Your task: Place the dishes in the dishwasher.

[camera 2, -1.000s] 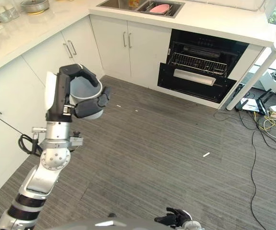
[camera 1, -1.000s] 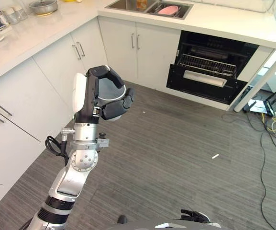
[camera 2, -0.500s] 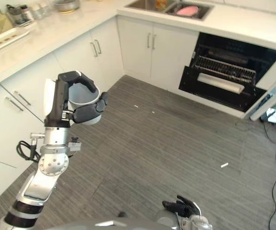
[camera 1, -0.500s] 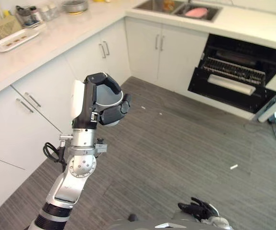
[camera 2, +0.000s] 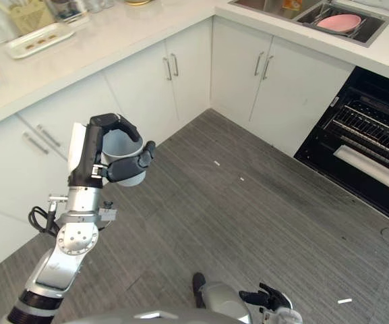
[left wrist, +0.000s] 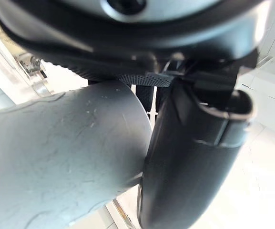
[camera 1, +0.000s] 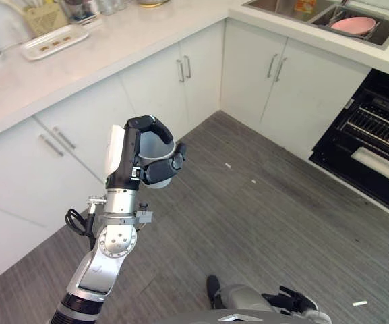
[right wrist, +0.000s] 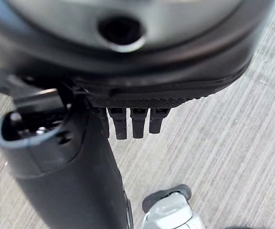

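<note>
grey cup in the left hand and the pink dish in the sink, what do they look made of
The grey cup, gripped by the left hand, looks like matte plastic or melamine: dull, with fine scuffs in the left wrist view, though glazed ceramic is possible. The pink dish in the steel sink looks smooth and faintly glossy, plastic or ceramic; too far to tell.

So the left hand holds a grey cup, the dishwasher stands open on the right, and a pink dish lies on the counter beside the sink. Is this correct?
Not quite. The pink dish lies inside the sink, not on the counter beside it, as the left eye view shows. The rest stands: the left hand holds the grey cup, and the dishwasher stands open on the right.
</note>
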